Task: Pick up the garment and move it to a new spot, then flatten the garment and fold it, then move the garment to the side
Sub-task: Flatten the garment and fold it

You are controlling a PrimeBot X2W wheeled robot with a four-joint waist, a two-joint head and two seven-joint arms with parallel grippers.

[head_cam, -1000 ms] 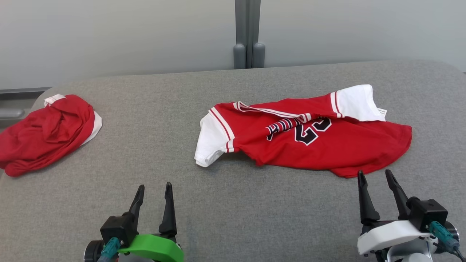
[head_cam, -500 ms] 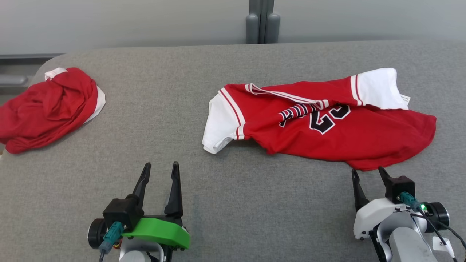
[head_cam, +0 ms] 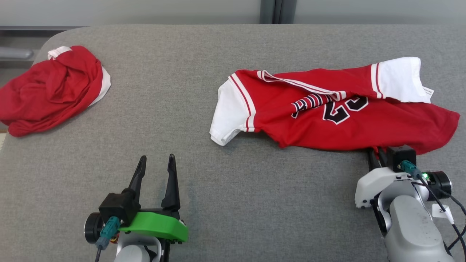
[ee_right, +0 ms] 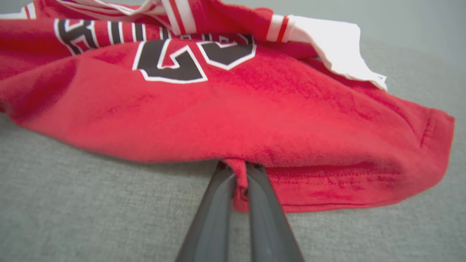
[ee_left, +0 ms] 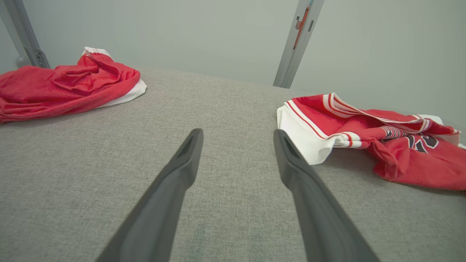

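My right gripper (ee_right: 238, 166) is pinched tight on the near hem of the jersey (ee_right: 218, 116), a fold of red cloth squeezed between my fingers (ee_right: 214, 207). The rest lies spread ahead of that gripper on the grey pad (ee_right: 72, 203). My left gripper (head_cam: 157, 157) hovers with jaws wide apart, the white sleeve (ee_left: 302, 134) just ahead to its right and a crumpled red heap (head_cam: 51, 91) well off to its left.

Red/wht #23 jersey (head_cam: 346, 133) lies rumpled, near edge pinched.
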